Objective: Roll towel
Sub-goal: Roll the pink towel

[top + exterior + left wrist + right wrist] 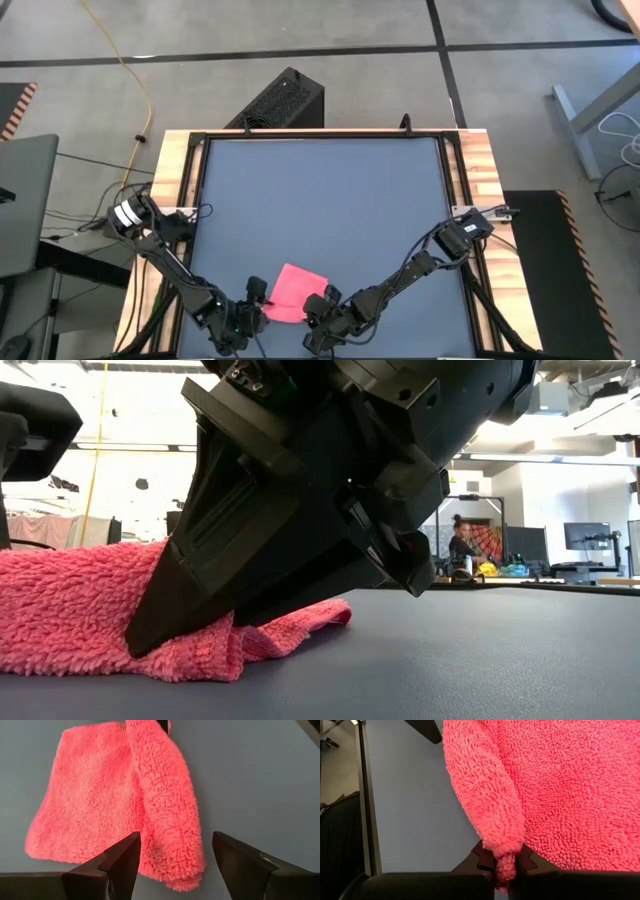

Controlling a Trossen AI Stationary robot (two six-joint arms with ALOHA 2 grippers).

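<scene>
Right gripper (502, 865) pinches the towel (292, 290) fold's tip; left gripper (172, 855) gapes wide astride it — that thin hold could slip, unrolling everything.

You have a dark grey, matte table top (320, 200) edged by pale wood strips. Directly on it, close to its near edge, lies the small bright pink fluffy towel (292, 290), partly folded over itself.

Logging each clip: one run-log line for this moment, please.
towel: edge folded over, near table front | right claw: shut on towel's folded edge | left claw: open, by towel
</scene>
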